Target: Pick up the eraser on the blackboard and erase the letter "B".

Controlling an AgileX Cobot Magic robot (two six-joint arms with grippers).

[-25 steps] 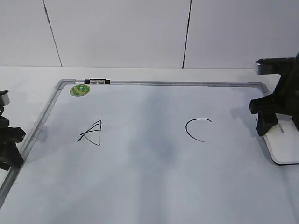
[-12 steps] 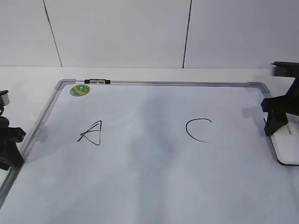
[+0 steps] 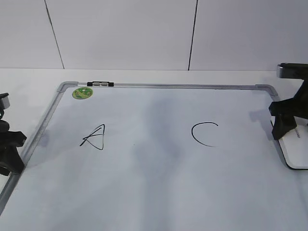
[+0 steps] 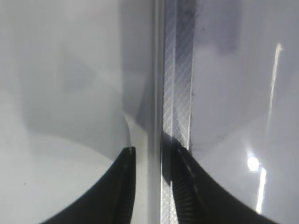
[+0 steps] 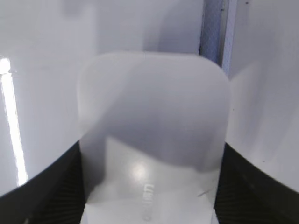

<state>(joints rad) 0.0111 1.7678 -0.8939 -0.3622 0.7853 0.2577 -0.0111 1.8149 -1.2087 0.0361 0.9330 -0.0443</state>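
Observation:
The blackboard is a white dry-erase board with a silver frame. It carries a black "A" and "C". No letter "B" shows; the space between them holds only a faint grey smear. The white eraser lies flat at the board's right edge, and in the right wrist view it fills the space between the jaws. My right gripper is shut on its sides. My left gripper sits low at the board's left frame, its jaws slightly apart and empty.
A round green sticker and a small black-and-silver marker sit at the board's far left corner. The white table surrounds the board, with a white panelled wall behind.
One second ago my right gripper and the eraser were already at the board's right edge; they have moved only slightly right since. Nothing has moved in the last half second.

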